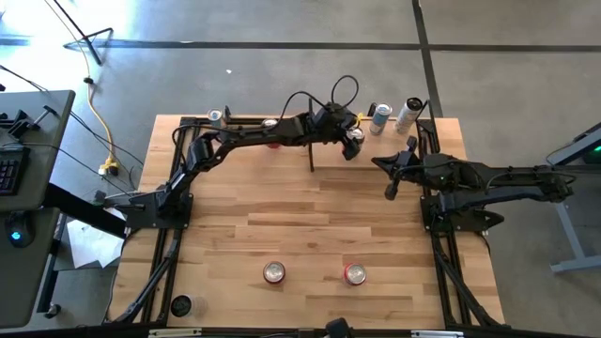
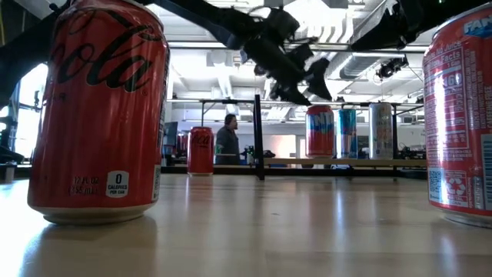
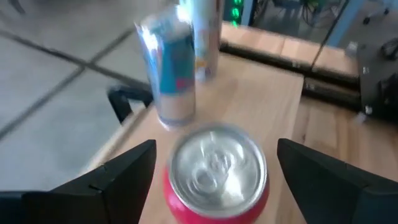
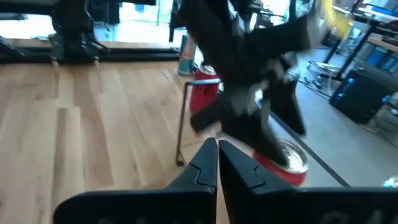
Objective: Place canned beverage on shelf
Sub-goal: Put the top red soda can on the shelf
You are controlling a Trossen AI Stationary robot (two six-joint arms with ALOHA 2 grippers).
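Note:
The shelf is a low wood ledge along the table's far edge, with an upright black divider. A red can with a silver top stands upright on it, next to a blue can and a white can. My left gripper is open just above the red can, one finger on either side of it, with gaps showing. A further red can stands left of the divider. My right gripper is shut and empty, over the table's right part.
Two cans stand near the table's front edge, a red cola can and a red can. Another can stands at the far left corner. A person stands in the room beyond the table.

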